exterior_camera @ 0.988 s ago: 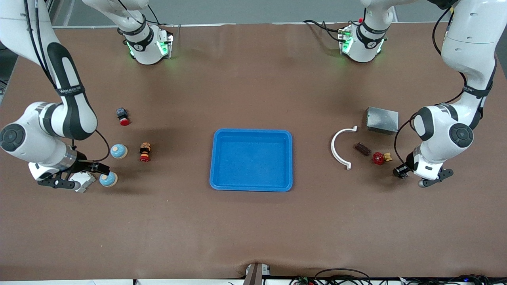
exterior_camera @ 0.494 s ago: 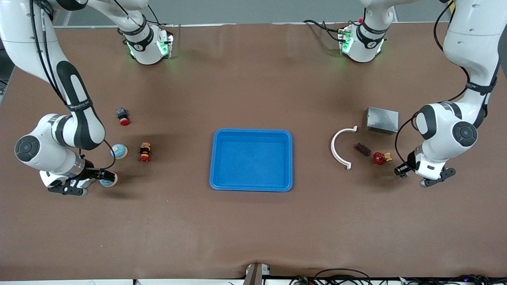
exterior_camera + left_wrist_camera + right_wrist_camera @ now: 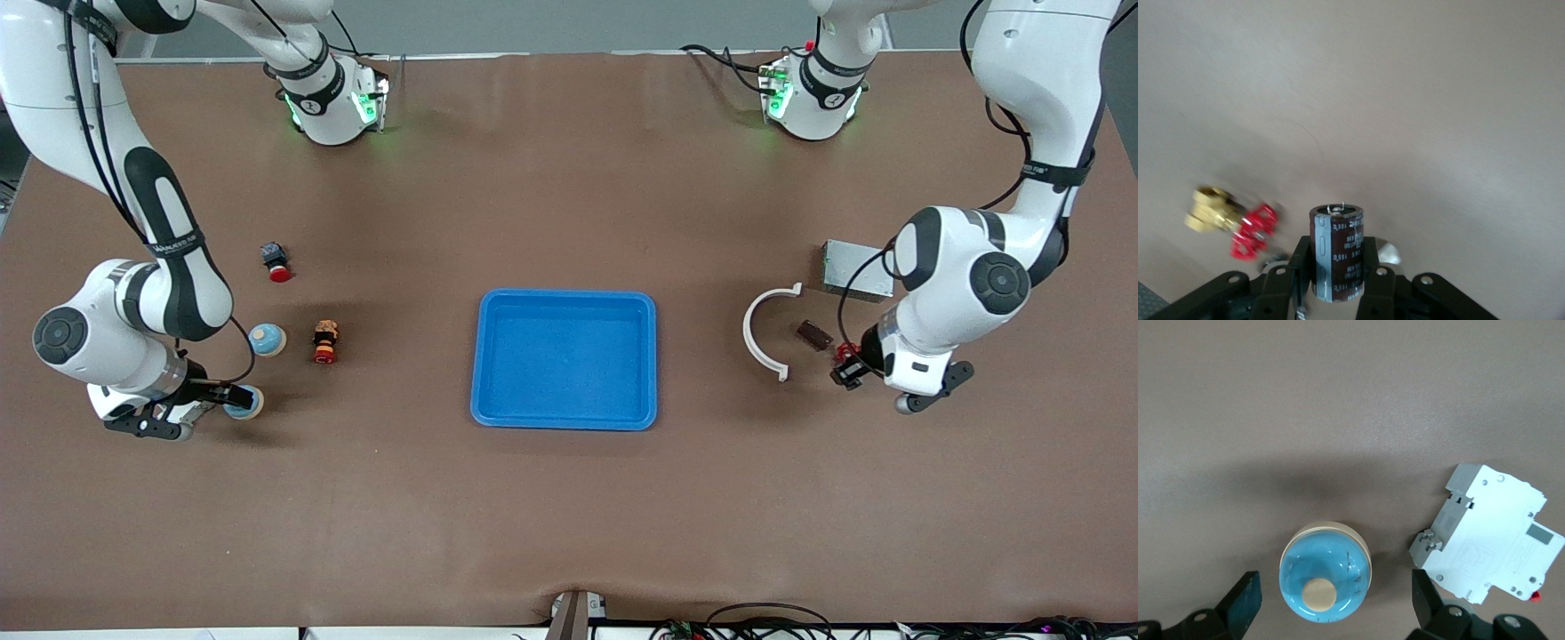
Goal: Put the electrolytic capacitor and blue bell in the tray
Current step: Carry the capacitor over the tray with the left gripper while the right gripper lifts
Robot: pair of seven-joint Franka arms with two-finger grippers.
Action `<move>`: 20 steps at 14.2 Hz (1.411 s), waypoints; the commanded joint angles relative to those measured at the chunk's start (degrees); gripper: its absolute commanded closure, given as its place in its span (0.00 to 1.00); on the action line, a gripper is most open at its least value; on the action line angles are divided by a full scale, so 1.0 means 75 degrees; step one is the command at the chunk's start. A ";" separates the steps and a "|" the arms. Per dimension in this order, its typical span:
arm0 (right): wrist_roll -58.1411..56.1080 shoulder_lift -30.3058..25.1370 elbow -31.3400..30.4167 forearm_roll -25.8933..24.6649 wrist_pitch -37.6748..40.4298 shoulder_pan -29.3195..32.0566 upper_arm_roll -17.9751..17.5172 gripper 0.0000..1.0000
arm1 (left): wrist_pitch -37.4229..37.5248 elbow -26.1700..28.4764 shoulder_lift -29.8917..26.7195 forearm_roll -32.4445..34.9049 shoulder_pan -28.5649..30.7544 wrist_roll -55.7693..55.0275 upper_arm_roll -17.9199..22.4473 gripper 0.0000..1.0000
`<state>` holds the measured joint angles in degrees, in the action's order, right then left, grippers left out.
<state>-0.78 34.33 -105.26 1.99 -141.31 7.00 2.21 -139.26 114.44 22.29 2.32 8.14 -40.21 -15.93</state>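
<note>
The blue tray [image 3: 491, 356] lies mid-table. My left gripper [image 3: 1337, 259] is shut on a dark brown electrolytic capacitor [image 3: 1338, 240] with a grey stripe, held upright. In the front view this gripper [image 3: 846, 371] hangs well above the table by the red valve, toward the left arm's end. A blue bell [image 3: 1326, 581] with a cream button sits on the table between the open fingers of my right gripper [image 3: 1335, 603]. In the front view that bell [image 3: 243, 403] is toward the right arm's end, with the right gripper [image 3: 229, 396] straddling it.
A second blue bell [image 3: 267, 339], a small red-and-yellow part [image 3: 325, 341] and a red push button [image 3: 276, 261] lie nearby. A white breaker [image 3: 1488, 533] sits beside the bell. A brass valve with a red handle [image 3: 1238, 227], a brown piece [image 3: 813, 334], a white arc [image 3: 756, 333] and a grey box [image 3: 855, 269] lie near the left gripper.
The left arm has carried the capacitor toward the tray, to just past the red valve. The right gripper has shifted over the bell and now straddles it.
</note>
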 commanded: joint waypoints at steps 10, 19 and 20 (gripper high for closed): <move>0.0103 0.0321 -0.0040 -0.0008 -0.0378 -0.0077 -0.0108 0.00 | 0.0147 -0.0763 0.0379 0.0148 -0.2805 -0.5803 -0.0455 1.00; 0.0033 0.0227 0.0100 -0.0020 -0.0062 -0.0112 -0.0108 1.00 | 0.0123 -0.2191 0.2300 0.1519 -0.4130 -0.9333 -0.0420 1.00; 0.0033 0.0181 0.0147 -0.0020 -0.0015 -0.0112 -0.0108 1.00 | 0.0123 -0.2227 0.2406 0.1519 -0.4236 -0.9334 -0.0420 1.00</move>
<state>-0.70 36.52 -104.93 1.97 -143.05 6.29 1.47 -139.19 100.91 37.82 12.44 -22.12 -108.54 -19.60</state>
